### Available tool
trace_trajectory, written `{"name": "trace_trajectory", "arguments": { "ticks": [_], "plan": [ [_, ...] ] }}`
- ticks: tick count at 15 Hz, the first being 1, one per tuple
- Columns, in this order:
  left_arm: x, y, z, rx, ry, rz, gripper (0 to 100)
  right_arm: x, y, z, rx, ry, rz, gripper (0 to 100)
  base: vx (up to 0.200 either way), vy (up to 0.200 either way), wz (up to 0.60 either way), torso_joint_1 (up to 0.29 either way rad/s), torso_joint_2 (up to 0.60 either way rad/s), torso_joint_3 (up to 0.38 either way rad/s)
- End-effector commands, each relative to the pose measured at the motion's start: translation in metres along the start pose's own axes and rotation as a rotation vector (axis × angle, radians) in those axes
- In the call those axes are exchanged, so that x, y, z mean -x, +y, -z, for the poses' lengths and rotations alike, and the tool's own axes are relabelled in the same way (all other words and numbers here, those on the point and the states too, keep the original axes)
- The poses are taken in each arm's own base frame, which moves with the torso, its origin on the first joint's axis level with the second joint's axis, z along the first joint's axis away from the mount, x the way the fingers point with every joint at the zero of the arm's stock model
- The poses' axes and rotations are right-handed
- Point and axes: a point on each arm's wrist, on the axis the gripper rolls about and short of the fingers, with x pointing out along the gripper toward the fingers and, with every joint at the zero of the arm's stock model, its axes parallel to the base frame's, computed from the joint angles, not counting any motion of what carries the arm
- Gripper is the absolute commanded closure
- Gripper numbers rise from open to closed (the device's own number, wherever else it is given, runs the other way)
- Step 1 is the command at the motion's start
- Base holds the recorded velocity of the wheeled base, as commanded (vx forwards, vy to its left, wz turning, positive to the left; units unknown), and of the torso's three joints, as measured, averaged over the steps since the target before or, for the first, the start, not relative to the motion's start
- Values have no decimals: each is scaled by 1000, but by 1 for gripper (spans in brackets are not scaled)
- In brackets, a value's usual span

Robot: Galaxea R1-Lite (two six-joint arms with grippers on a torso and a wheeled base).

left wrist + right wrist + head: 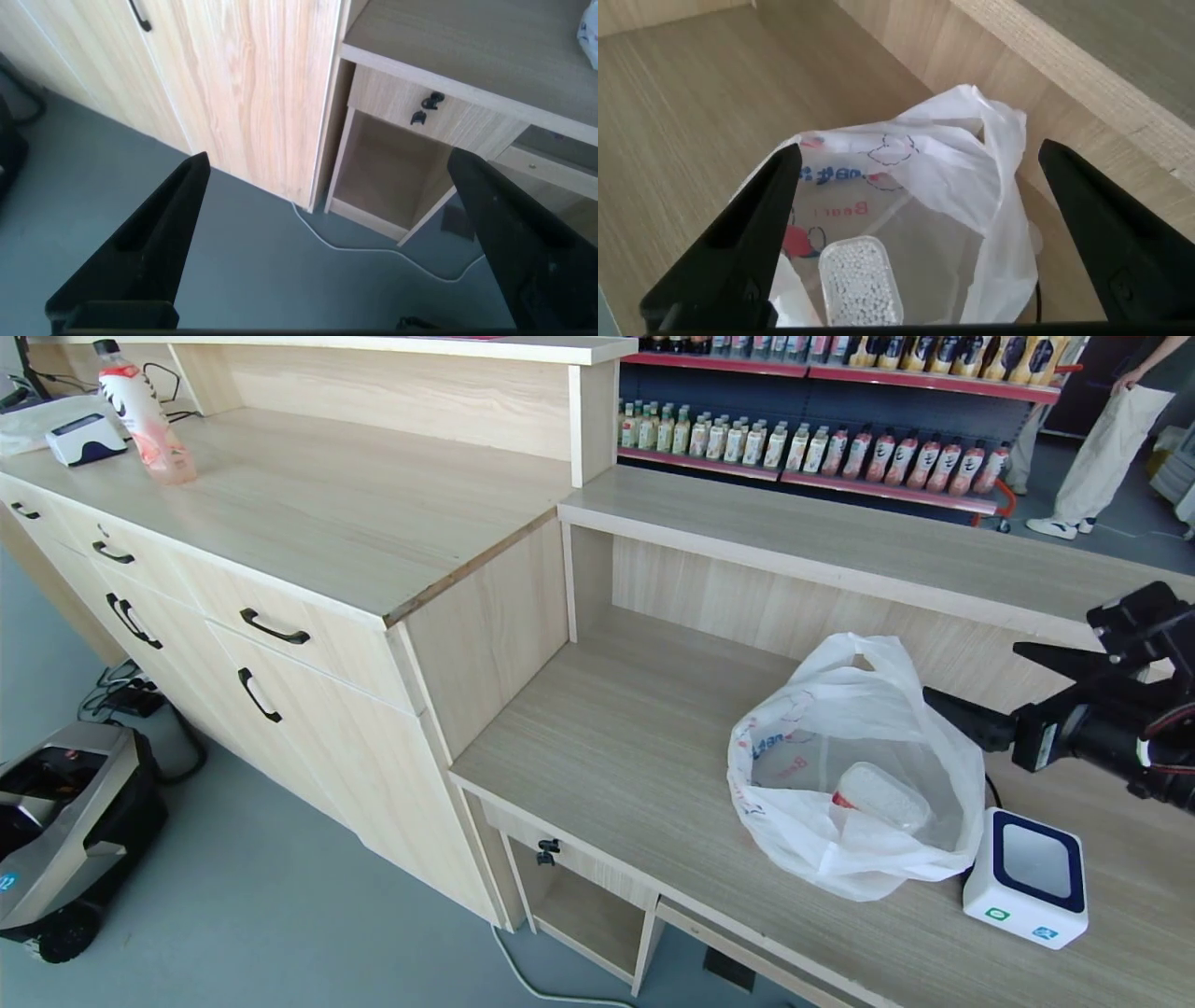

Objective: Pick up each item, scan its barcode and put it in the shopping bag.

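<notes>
- Shopping bag (pixel 854 775) of thin white plastic sits on the lower counter (pixel 635 747), slumped with its mouth open and one handle standing up towards the back wall.
- Inside it lies a clear tub (pixel 862 280) of small white pellets, resting flat on the bag's bottom.
- The right gripper (pixel 917 147) hangs just to the right of the bag. Its two black fingers are spread wide apart and there is nothing between them.
- A white scanner (pixel 1027 875) with a dark-framed window stands just beside the bag, about midway between the counter's back wall and front edge.
- The left gripper (pixel 329 157) is low in front of the cabinet, over the grey floor. It too is spread wide and empty.
- Below it a pale cable (pixel 374 252) trails across the floor, and a small key (pixel 425 110) sits in the drawer front under the lower counter.
- A pink-labelled bottle (pixel 145 415) stands upright at the far left of the higher counter (pixel 308 504), well apart from the bag.
- The step and side panel between the two counters lie between bottle and bag.
- A second small white device (pixel 86 437) lies near the bottle.
- Store shelves (pixel 803 446) lined with bottles stand behind the counter.
</notes>
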Motion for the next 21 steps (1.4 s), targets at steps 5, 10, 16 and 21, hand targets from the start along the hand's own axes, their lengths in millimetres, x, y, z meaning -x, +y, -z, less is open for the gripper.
{"name": "trace_trajectory", "arguments": {
  "ticks": [5,10,16,21],
  "plan": [
    [0,0,0,2,0,0,0,93,-40,-40,32,56,359,0,0,0,-600,-135,363,219],
    [0,0,0,0,0,0,0,99,-49,-15,-72,260,444,0,0,0,-240,-155,416,266],
    [0,0,0,0,0,0,0,81,-71,12,-199,421,345,0,0,0,0,-14,38,25],
    [0,0,0,0,0,0,0,98,-125,50,-59,488,165,0,0,0,0,0,0,0]
  ]
}}
